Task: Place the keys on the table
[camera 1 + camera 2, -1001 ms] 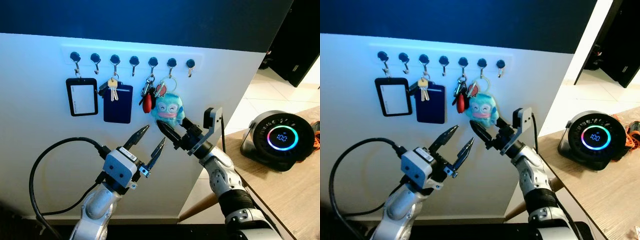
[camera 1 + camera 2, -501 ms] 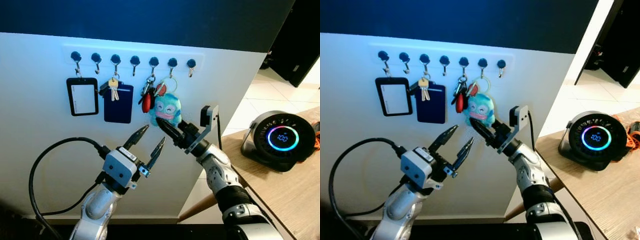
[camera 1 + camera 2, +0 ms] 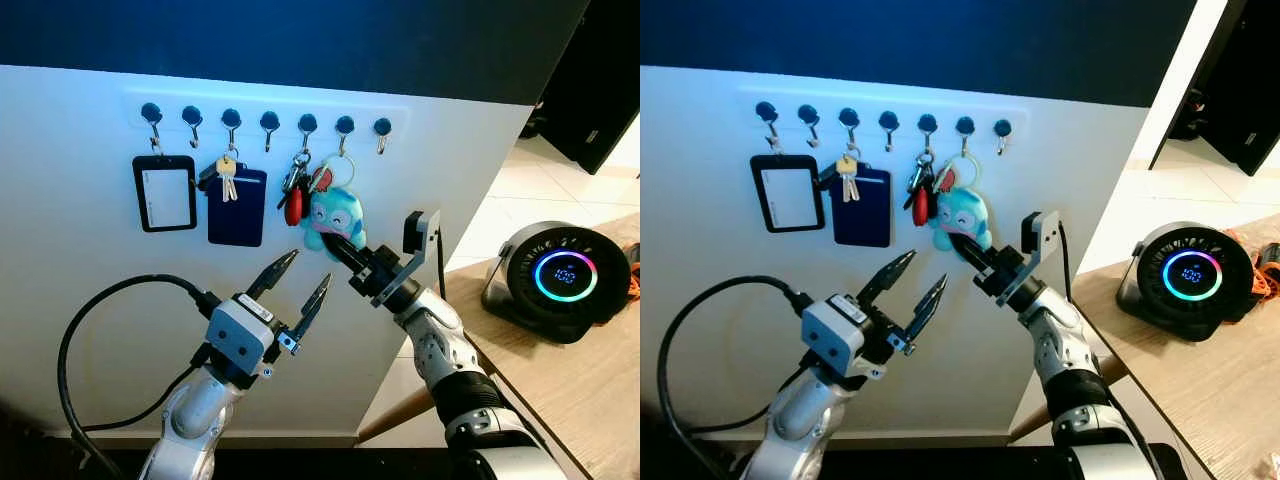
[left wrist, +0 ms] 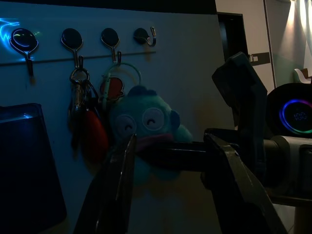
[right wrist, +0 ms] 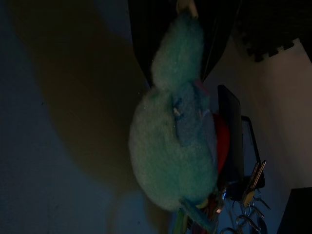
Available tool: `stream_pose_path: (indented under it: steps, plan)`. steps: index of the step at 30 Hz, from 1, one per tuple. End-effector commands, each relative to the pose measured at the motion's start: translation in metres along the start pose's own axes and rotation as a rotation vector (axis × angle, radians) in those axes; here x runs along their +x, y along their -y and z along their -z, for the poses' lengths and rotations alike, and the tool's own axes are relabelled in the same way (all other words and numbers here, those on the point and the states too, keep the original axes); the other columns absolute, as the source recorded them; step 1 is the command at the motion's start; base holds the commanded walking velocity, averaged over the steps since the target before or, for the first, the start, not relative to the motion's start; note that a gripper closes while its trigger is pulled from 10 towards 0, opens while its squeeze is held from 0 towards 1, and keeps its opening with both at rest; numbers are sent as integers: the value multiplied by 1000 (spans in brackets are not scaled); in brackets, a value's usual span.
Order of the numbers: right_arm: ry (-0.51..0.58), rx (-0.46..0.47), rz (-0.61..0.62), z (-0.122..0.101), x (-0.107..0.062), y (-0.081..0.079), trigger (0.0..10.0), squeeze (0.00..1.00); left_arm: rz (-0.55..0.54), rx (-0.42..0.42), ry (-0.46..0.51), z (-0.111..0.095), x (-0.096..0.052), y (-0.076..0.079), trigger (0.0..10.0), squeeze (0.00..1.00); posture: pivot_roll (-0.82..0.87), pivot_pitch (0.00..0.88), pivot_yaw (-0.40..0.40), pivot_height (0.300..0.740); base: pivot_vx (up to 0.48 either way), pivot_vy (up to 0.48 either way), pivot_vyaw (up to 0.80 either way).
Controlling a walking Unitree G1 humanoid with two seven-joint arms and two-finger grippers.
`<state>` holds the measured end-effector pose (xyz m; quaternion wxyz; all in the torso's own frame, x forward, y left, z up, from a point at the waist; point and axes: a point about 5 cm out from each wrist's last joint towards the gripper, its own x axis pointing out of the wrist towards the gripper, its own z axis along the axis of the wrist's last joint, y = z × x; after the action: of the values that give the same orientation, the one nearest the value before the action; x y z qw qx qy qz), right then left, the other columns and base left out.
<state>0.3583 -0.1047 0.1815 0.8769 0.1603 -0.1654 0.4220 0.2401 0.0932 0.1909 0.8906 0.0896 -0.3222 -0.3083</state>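
Observation:
A row of wall hooks (image 3: 268, 121) carries a key bunch with a red fob (image 3: 294, 196) and, one hook to the right, a turquoise plush key ring (image 3: 337, 214) on a green loop. My right gripper (image 3: 326, 243) reaches up to the wall, its fingers shut on the plush's lower edge. The right wrist view shows the plush (image 5: 170, 151) close up in the dark, with the red fob behind it. Lower and to the left, my left gripper (image 3: 309, 268) is open in the air and holds nothing. In the left wrist view the plush (image 4: 146, 122) lies beyond its fingers (image 4: 122, 185).
A black badge holder (image 3: 163, 192) and a blue card holder with gold keys (image 3: 236, 205) hang further left. A wooden table (image 3: 570, 390) stands at the right, bearing a round black device with a glowing ring (image 3: 564, 278). Tiled floor lies beyond it.
My right gripper, already up at the wall, has closed its fingers on the plush, which has tilted slightly. The left arm has stayed put.

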Motion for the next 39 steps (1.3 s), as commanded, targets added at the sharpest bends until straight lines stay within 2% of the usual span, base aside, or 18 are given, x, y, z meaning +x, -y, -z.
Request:
stream_pose_path:
  steps: [1,2,3,4,9,22,39]
  plan:
    - [1,-7,11,1,-3,1,0,0,25,13,-13,2,-2,4,10000,0,115,85,-106,740,0,0,0]
    - [1,-7,11,1,-3,1,0,0,25,13,-13,2,-2,4,10000,0,115,85,-106,740,0,0,0]
    - [9,-12,12,-1,-2,1,1725,0,25,13,-13,2,-2,4,10000,0,116,86,-106,740,0,0,0]
    - [23,-17,5,-3,0,-1,10000,0,25,14,-14,2,-2,4,10000,0,117,87,-107,740,0,0,0]
    - [91,-20,-10,-15,2,-6,10000,0,24,14,-15,2,-2,4,10000,0,116,88,-106,740,0,0,0]
    - [119,-29,-26,-20,3,-12,10000,0,31,10,-13,2,-1,6,10000,0,110,91,-105,740,0,0,0]
    - [187,-57,-112,-42,27,-26,10000,0,26,16,-15,2,-3,5,10000,0,114,89,-110,740,0,0,0]
